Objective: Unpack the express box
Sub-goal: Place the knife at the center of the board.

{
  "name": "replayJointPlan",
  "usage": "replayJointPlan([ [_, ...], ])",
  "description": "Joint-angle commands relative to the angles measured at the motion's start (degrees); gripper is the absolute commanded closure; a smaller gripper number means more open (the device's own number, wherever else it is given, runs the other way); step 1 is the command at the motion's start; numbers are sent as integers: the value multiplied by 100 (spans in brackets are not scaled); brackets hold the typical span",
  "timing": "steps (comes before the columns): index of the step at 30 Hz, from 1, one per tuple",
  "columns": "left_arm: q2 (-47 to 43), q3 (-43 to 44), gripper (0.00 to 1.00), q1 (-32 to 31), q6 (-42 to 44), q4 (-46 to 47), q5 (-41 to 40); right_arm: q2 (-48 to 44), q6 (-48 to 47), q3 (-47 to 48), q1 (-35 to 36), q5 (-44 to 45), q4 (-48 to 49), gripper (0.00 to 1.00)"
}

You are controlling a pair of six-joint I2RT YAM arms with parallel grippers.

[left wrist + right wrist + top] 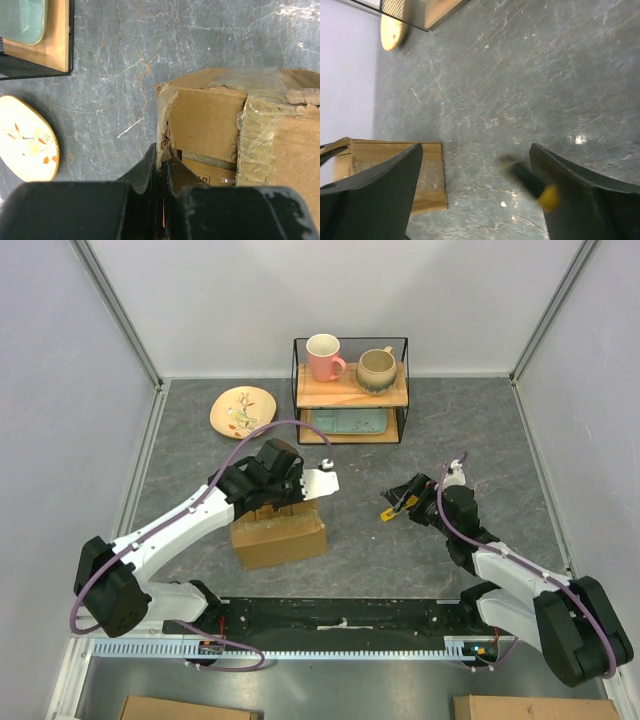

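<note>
The express box (278, 538), a brown taped carton, stands on the grey table in front of the left arm. My left gripper (162, 153) reaches over the carton's top (205, 120) and is shut on the torn edge of a raised flap. Below the flap a printed cardboard packet (212, 172) shows inside. To the right of the box, my right gripper (476, 147) hangs open over bare table. A blurred black and yellow tool (532, 184) lies loose by its right finger (580, 200). In the top view the same tool (387, 513) sits at the right gripper (401, 502).
A wire shelf (350, 390) at the back holds a pink mug (324, 357), a beige mug (377, 370) and a pale tray (352, 422) underneath. A patterned plate (243, 411) lies left of it. Two plain cardboard boxes (160, 708) (530, 708) show below the near edge.
</note>
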Motion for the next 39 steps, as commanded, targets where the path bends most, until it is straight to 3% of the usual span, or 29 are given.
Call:
replayJointPlan([
  [1,257,634,98,-161,-745,-588,-107,-584,-546,773,-37,51,-1934,2],
  [9,872,1330,98,-179,-1131,-1116,288,-1525,-1197,1608,-45,174,-5095,2],
  [13,934,1330,98,-170,-1158,-1107,385,-2472,-1583,1986,-45,237,-6076,2],
  [17,1083,1488,98,-170,-1228,-1255,831,-2924,-1899,2259,16,-729,-5077,2],
  [20,1127,1620,98,-179,-1263,-1309,1131,-2477,-2233,2584,428,-1503,-3884,4],
  [21,1110,1629,98,-170,-1307,-1309,1193,-2371,-2496,2654,882,-1635,-3679,6],
  [26,1048,1673,98,-170,-1272,-1414,1693,-1703,-3648,3146,2711,-1295,-3062,11],
  [30,1215,1989,98,-161,-1202,-1861,2036,-782,-4896,3551,4584,-48,-3439,6],
  [33,1259,2103,98,-135,-1193,-1968,2309,-237,-5494,3613,5191,604,-3422,4],
  [39,1469,2340,98,14,-1193,-2284,2828,187,-6005,3341,5272,912,-2965,2],
])
